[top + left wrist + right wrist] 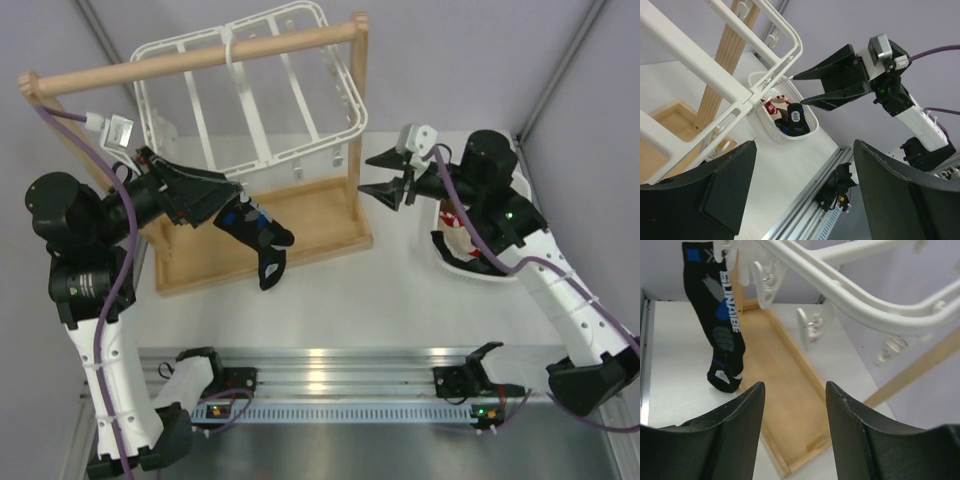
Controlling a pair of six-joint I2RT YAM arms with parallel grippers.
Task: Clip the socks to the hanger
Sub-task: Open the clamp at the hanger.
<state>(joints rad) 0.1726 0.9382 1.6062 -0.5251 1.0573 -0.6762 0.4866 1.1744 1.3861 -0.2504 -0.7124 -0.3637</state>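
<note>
Beside the hanger point(690, 50), left hand point(804, 150) wide open, empty, right hand point(795, 387) open, empty, sock point(722, 325) hanging.

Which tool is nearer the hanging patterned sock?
Left. The left tool sits right beside the top of the sock; the right tool is apart, off to its right past the wooden post.

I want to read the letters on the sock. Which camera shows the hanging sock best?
The right wrist view: the sock hangs full length, close up, its patches and lettering plain. The top external view shows it small, from above. The left wrist view does not show it.
</note>
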